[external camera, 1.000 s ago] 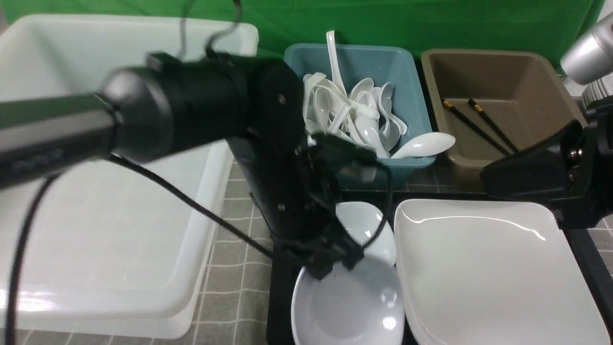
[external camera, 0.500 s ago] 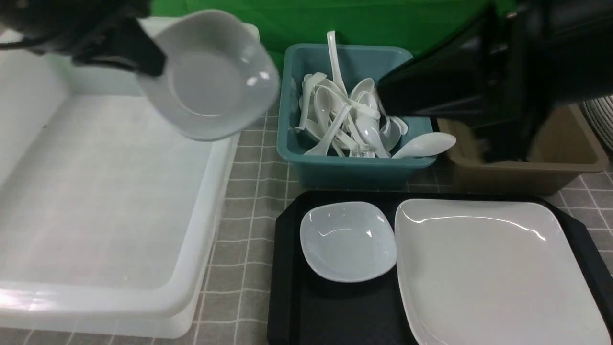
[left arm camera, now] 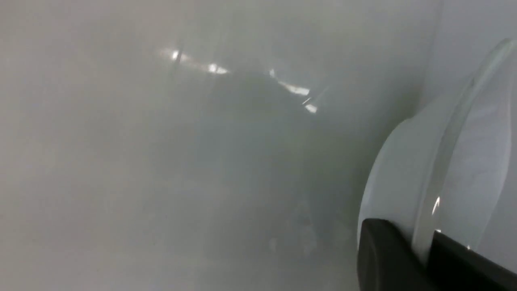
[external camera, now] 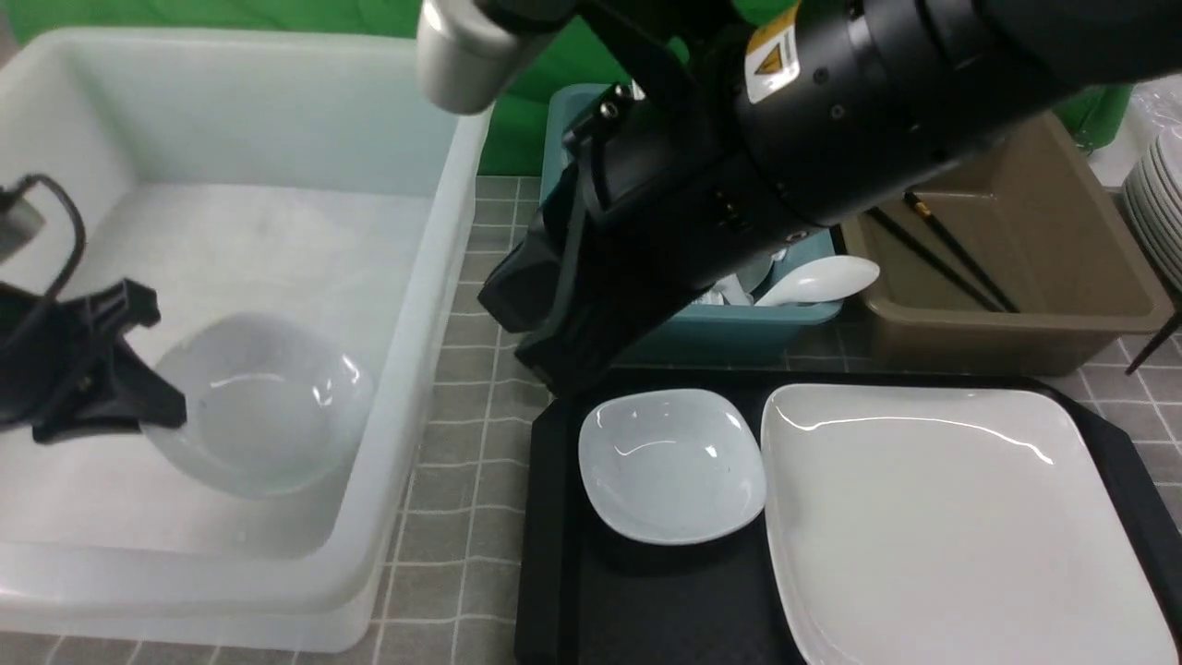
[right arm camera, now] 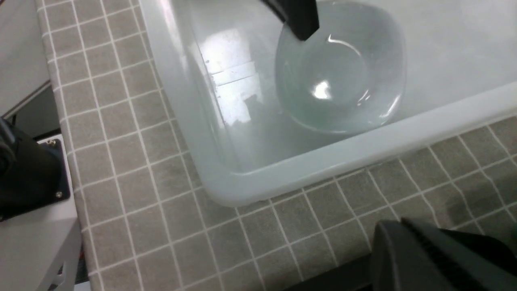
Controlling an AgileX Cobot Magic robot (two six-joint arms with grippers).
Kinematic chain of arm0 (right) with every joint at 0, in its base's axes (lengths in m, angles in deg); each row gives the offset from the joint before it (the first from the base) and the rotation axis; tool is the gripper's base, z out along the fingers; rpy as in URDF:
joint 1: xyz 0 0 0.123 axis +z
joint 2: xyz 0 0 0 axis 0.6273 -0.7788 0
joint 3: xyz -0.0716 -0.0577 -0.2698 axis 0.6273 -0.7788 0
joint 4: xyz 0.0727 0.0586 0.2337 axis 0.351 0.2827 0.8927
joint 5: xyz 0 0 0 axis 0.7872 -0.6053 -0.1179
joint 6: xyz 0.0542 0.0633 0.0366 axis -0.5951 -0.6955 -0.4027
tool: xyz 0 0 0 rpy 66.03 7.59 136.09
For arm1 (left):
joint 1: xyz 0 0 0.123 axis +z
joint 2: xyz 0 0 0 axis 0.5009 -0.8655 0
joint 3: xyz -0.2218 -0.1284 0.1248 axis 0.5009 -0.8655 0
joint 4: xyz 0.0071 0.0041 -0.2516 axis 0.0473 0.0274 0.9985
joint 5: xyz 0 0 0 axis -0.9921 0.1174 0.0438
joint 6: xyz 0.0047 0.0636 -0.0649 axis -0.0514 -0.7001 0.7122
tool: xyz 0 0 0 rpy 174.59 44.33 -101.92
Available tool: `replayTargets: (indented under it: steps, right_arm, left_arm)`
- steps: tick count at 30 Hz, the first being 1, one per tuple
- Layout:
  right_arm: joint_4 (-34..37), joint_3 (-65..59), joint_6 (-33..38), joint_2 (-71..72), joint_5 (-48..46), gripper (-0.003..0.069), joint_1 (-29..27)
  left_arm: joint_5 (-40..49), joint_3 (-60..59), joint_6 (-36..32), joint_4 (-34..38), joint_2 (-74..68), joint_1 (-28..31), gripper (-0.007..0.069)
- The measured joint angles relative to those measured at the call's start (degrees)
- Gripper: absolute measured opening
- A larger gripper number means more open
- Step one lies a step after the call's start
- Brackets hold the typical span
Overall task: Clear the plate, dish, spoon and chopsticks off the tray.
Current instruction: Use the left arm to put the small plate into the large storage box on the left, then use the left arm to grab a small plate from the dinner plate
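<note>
My left gripper point(external camera: 157, 392) is shut on the rim of a small white dish point(external camera: 263, 402), holding it tilted low inside the white tub point(external camera: 434, 277). The left wrist view shows its two black fingers point(left arm camera: 387, 254) pinching that rim point(left arm camera: 444, 161). A second small dish point(external camera: 669, 462) and the large white plate point(external camera: 951, 517) lie on the black tray point(external camera: 554, 573). My right gripper point(external camera: 554, 365) is shut and empty by the tray's far left corner point(right arm camera: 400, 228). A white spoon point(external camera: 817, 279) rests on the teal tub's rim. The black chopsticks point(external camera: 951, 249) lie in the brown tub.
My right arm point(external camera: 813, 111) crosses above the teal tub point(external camera: 739, 323) and hides most of it. The brown tub point(external camera: 1016, 314) stands behind the tray. Stacked round plates point(external camera: 1159, 203) sit at the far right. A grey checked cloth point(external camera: 471, 443) covers the table.
The left gripper carried the dish from the black tray left into the tub. The right arm swung left across the view to the tray's far left corner.
</note>
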Motion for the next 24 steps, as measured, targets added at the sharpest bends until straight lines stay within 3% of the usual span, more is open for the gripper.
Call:
replayTargets:
  steps: [4,7,11,14,18,22,24]
  right_arm:
    - [0.1,0.4,0.0,-0.1,0.3,0.0023,0.0]
    - [0.1,0.4,0.0,-0.2,0.4,0.0023,0.0]
    - [-0.8,0.5,-0.3,-0.1,-0.8,0.0023,0.0]
    - [-5.2,0.5,-4.4,0.6,-2.5,0.0023,-0.1]
    - [-11.6,0.5,-8.6,3.1,-5.7,0.0026,-1.2]
    - [-16.5,-0.3,-10.3,8.5,-13.2,0.0027,-7.3]
    - [-16.9,-2.1,-10.4,10.4,-15.2,0.0027,-11.2]
  left_arm:
    - [-3.0,-3.0,0.3,-1.5,0.0,0.0,0.015]
    - [-2.8,-3.2,1.3,-3.0,0.0,0.0,0.0279]
    - [5.2,0.3,2.1,-4.4,0.1,0.0,0.0444]
    - [10.3,5.2,6.1,-7.3,1.3,-0.1,0.0477]
    - [12.0,10.5,10.7,-11.7,4.6,-1.7,0.0425]
    - [10.9,17.3,11.8,-12.6,8.4,-13.8,0.0122]
    - [9.5,19.3,11.9,-12.7,8.6,-21.2,0.0052]
